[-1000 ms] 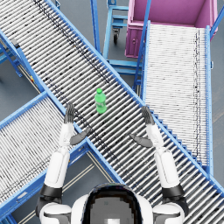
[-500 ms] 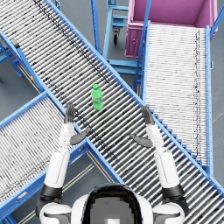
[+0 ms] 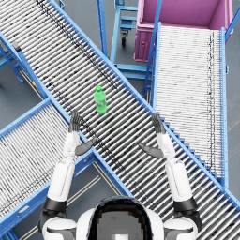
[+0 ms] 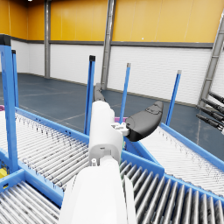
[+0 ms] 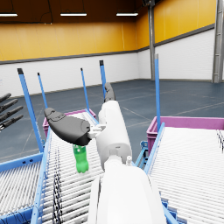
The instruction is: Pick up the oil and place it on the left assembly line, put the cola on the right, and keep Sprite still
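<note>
There's one green plastic Sprite bottle (image 3: 100, 100), upright on the long diagonal roller conveyor with blue rails (image 3: 51, 51). It sits ahead of both hands, nearer the left hand (image 3: 76, 137) than the right hand (image 3: 158, 140), and touches neither. Both dark hands hover over the rollers, fingers spread wide, holding nothing. One bottle, three roller conveyors, two pink plastic bins (image 3: 143, 44).

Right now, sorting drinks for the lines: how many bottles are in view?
1: a green bottle upright on the diagonal conveyor, ahead of the left hand. Others may lie outside the frame.
</note>
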